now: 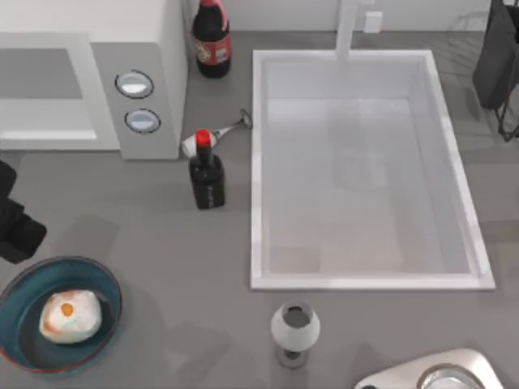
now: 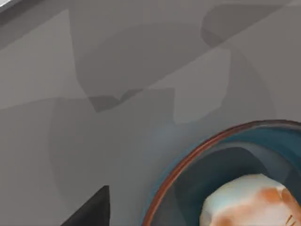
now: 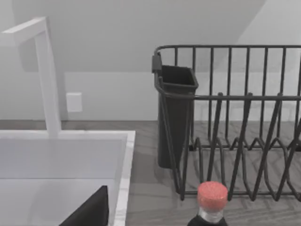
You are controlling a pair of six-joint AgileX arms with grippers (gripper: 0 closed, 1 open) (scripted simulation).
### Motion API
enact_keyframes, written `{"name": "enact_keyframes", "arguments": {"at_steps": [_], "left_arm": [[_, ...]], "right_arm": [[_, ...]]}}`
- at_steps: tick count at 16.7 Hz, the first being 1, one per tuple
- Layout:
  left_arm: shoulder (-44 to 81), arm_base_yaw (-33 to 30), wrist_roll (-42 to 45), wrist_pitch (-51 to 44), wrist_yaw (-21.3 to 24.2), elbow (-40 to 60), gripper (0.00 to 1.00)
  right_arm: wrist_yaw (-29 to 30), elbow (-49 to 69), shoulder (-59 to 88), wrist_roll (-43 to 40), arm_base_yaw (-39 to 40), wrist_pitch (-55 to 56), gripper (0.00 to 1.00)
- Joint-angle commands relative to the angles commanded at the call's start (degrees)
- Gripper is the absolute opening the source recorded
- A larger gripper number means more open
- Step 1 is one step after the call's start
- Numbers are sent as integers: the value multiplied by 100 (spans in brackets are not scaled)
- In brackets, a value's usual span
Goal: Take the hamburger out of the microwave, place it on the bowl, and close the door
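The hamburger (image 1: 71,315) sits inside the bowl (image 1: 16,288) at the front left of the worktop (image 1: 162,243), its orange-brown patches facing up (the left wrist view shows it resting near the middle of the bowl's floor, clear of the teal inner wall). The left arm (image 1: 15,223) hangs at the left edge, just behind the bowl; whether its fingers are open or closed cannot be told. The microwave (image 1: 154,49) stands at the back left, its door (image 1: 49,89) flat across the front.
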Motion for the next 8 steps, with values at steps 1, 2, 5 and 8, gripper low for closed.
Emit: {"name": "enact_keyframes", "arguments": {"at_steps": [1,2,5,8], "left_arm": [[-627,165,842,439,212,-337,100],[-1247,325,1670,883,415,-675,100],[-2986,767,3939,2198,957,-1667,100],[-4414,1125,5719,3394,1373,-2556,100]], "right_arm": [[0,0,0,0,0,0,100],[0,0,0,0,0,0,100],[0,0,0,0,0,0,100],[0,0,0,0,0,0,100]]}}
